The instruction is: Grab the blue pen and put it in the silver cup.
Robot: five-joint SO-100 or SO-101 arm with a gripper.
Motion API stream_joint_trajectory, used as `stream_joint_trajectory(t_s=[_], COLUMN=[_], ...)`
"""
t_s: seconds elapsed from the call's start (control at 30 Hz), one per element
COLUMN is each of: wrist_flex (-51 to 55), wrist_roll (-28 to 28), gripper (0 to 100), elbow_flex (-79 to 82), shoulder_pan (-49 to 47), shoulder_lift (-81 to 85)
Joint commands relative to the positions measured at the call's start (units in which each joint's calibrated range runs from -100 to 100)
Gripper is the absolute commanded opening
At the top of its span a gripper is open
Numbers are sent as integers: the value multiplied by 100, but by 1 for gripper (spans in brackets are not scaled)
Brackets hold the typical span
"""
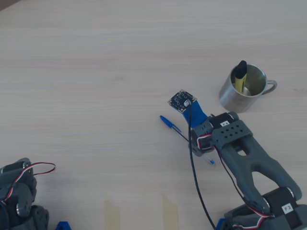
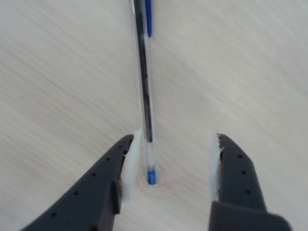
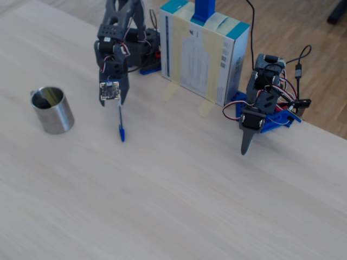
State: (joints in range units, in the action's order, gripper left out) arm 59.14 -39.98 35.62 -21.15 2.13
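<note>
Gripper [image 2: 171, 166] spread open over the blue pen's plug end, nothing clamped yet.

Overhead view: blue pen [image 1: 171, 123] lies flat on the desk [image 1: 96, 72], mid-right area, capped end up-left, plug end under the arm. Silver cup [image 1: 229, 98] sits nearer the right edge, handle pointing right; a yellow marker with black cap [image 1: 241, 75] already stands inside it.
Wrist view: the pen [image 2: 144, 86] runs straight up the frame; the left finger [image 2: 131, 163] is almost touching the barrel, the right one well clear. The barrel looks light, stiff and slick, so it'll likely roll or pivot if pinched off-centre; I'd grip further up the barrel.
Fixed view: pen [image 3: 121, 127] on the desk, near the cup [image 3: 54, 119], under the gripper [image 3: 120, 100]. Second arm [image 3: 260, 108] idle by the far edge, next to a box [image 3: 203, 57].
</note>
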Motion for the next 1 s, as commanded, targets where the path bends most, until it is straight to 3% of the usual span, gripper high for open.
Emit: stream_joint_trajectory(t_s=[0.0,0.97], wrist_flex=[36,-33], wrist_roll=[3,-44], gripper=[23,24], elbow_flex=[-419,-791], shoulder_pan=[30,-57], shoulder_lift=[-271,-1376])
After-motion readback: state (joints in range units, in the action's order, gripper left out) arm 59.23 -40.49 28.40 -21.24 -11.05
